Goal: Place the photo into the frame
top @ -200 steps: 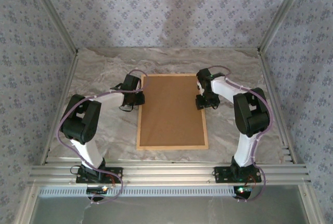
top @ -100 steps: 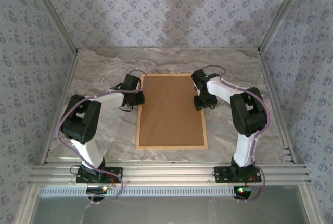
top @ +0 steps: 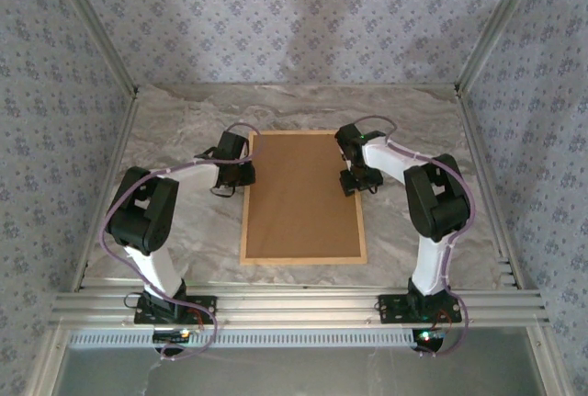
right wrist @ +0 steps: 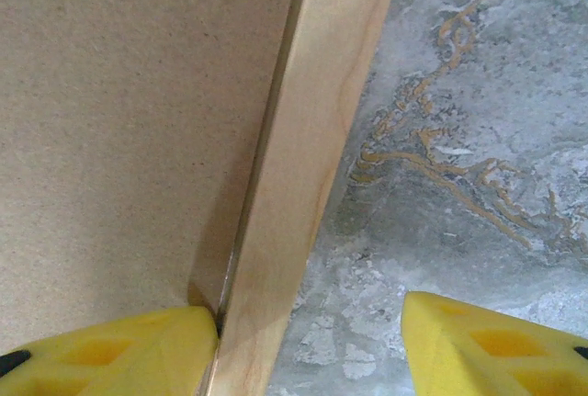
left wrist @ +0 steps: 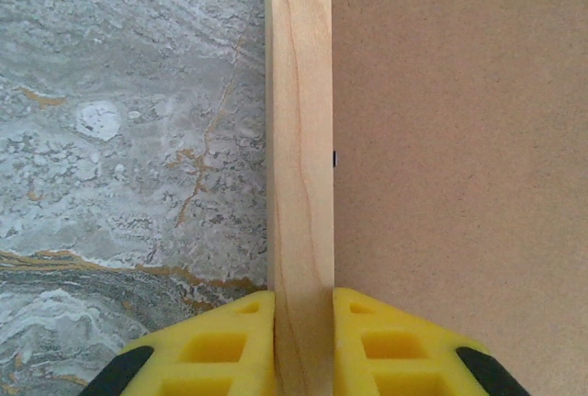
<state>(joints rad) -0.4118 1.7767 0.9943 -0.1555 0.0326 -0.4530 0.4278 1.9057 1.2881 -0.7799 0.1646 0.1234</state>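
- near edge: both arm bases are bolted to a silver aluminium rail [top: 294, 309], one left and one right of centre.
- just beyond it, a large thin rectangular light-wood frame [top: 303, 258] lies flat on the grey marble-pattern table [top: 175, 139]. It is back side up, and its long sides run away from the bases.
- a plain brown backing board [top: 303, 194] fills the frame inside the wooden rim.
- left gripper [left wrist: 303, 299] is at the frame's left long rail, in the far half.
- left wrist view: both yellow fingers [left wrist: 220, 345] press against that rail, one on the table side and one on the board side. So it is clenched on the frame.
- right gripper [right wrist: 308, 313] is at the right long rail, roughly opposite the left one, and it is released.
- its inner finger [right wrist: 119, 341] sits over the board, tight against the rail's inner edge.
- its outer finger [right wrist: 496, 341] hangs over bare table with a clear gap to the rail's outer edge, so the jaws straddle the rail without clamping it.
- far side: a strip of bare table beyond the frame's far rail, then a blue-grey floral-pattern wall [top: 294, 19].
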